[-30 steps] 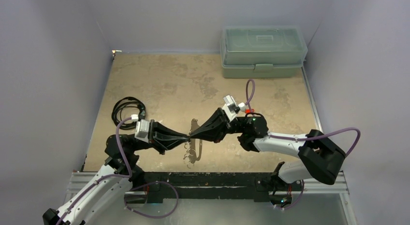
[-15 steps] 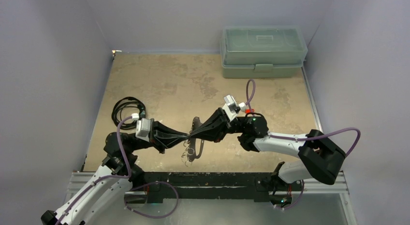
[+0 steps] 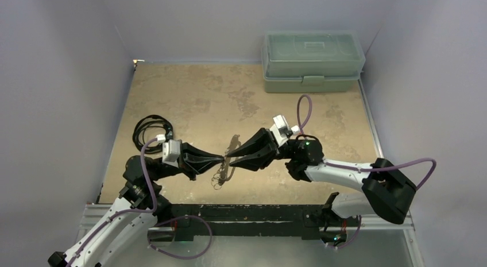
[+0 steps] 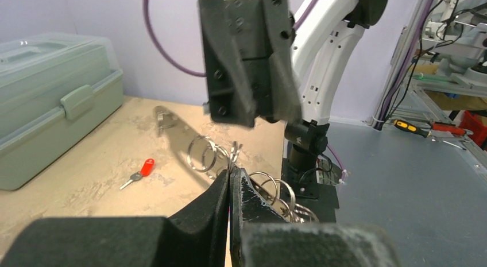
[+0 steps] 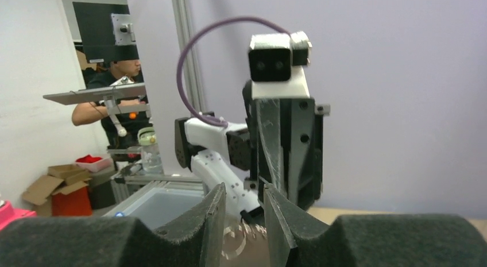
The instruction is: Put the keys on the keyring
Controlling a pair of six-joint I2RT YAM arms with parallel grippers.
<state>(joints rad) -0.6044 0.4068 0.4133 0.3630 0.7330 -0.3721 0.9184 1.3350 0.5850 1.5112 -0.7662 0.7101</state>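
Note:
My left gripper is shut on the keyring, pinching one thin wire ring at its fingertips. Silver rings stick out past the tips and more hang on the right side. My right gripper faces it tip to tip. Its jaws stand a little apart with nothing between them, and blurred rings show below the gap. The key, tiny with a red head, lies flat on the tan table beyond the rings, untouched. I cannot make it out in the top view.
A grey-green lidded toolbox stands at the back right of the table. A coiled black cable lies at the left, just behind my left arm. Grey walls close in the table on three sides.
My right gripper has opened, let go of the keyring and drawn slightly back to the right. The left gripper stays shut, and the rings now hang from it alone.

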